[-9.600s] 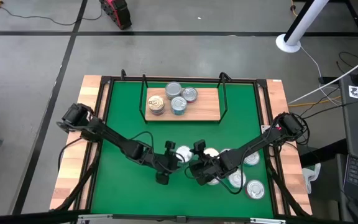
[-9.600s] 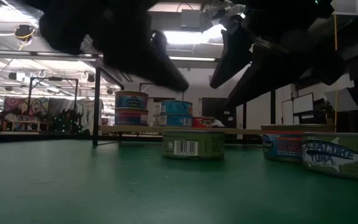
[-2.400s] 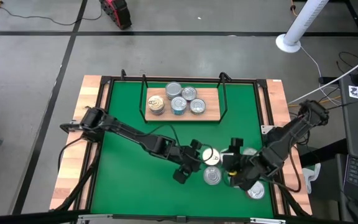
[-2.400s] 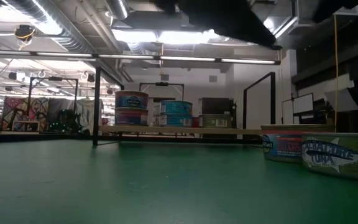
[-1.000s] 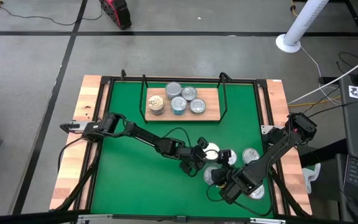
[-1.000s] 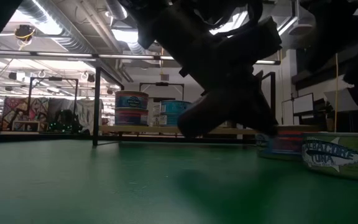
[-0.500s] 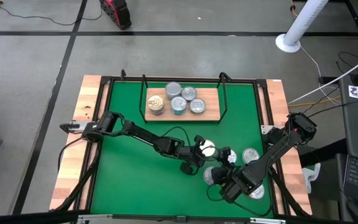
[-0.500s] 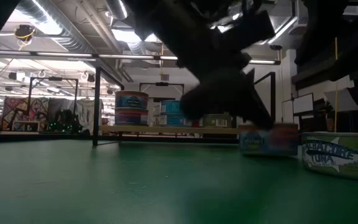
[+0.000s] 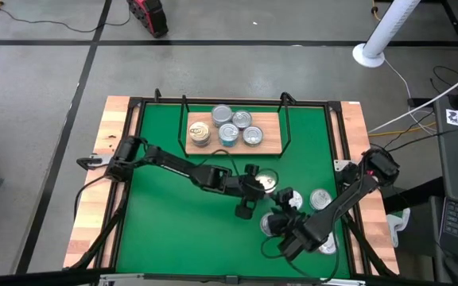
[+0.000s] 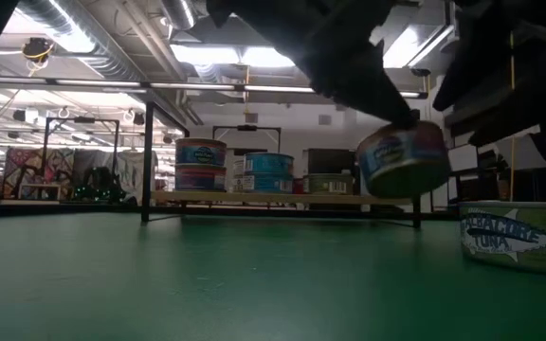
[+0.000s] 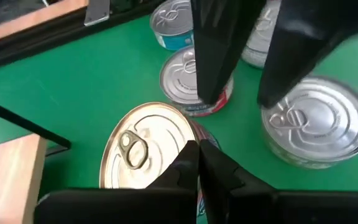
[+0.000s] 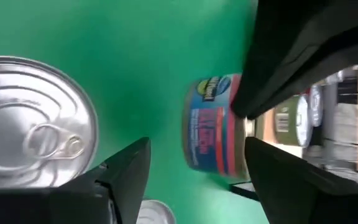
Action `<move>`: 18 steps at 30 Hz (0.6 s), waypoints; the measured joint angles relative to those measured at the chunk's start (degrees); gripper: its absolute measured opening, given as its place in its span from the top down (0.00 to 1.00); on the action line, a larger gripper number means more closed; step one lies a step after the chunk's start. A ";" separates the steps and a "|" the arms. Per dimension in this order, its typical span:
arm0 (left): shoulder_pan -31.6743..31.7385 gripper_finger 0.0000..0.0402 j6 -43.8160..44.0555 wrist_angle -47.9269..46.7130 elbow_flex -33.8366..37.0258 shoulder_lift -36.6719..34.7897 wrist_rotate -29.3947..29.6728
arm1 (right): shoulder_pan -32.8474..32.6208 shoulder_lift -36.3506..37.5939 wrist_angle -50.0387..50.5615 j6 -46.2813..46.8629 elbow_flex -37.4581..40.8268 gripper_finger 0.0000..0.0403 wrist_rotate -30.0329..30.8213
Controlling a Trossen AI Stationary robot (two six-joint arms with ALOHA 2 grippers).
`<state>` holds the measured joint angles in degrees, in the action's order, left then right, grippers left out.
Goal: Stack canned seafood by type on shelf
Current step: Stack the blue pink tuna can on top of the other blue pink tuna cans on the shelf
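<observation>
while the right gripper waits with jaws wide over loose tins near the mat's front edge, the left gripper pinches one tin by its rim, lifted clear — stiff, fairly light, slick metal, likely to tilt. beyond, several tins sit on the shelf.

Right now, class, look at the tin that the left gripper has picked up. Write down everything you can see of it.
The tin is a short round can with a pale gold lid that has a ring pull. Its side label is blue and red. It looks like metal with a printed wrap. The left gripper is shut on it, gripping at the rim. The tin hangs tilted, clear of the green mat, in front of the shelf. Nothing but the left gripper touches it.
</observation>
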<state>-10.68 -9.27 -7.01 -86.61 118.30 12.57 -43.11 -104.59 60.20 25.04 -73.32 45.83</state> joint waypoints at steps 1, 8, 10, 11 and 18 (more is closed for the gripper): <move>0.18 1.00 0.69 0.05 -0.02 -0.09 -0.53 | 0.02 -0.41 -0.02 0.02 0.00 0.36 0.92; 0.79 1.00 4.09 -0.06 0.00 -0.26 -3.42 | 0.13 -1.21 -0.12 0.15 0.00 0.36 5.21; 0.79 1.00 4.77 -0.11 0.00 -0.26 -3.58 | 0.49 -1.23 -0.13 0.16 0.00 0.36 4.71; 0.79 1.00 4.95 -0.13 0.00 -0.26 -3.68 | 0.50 -1.21 -0.11 0.15 0.00 0.36 3.81; 0.77 1.00 6.42 -0.11 0.00 -0.26 -3.68 | 2.02 -1.21 -0.15 0.41 0.00 0.36 0.07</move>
<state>-9.91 -2.85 -7.11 -86.61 118.04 8.89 -41.09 -105.80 60.05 25.45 -73.32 45.90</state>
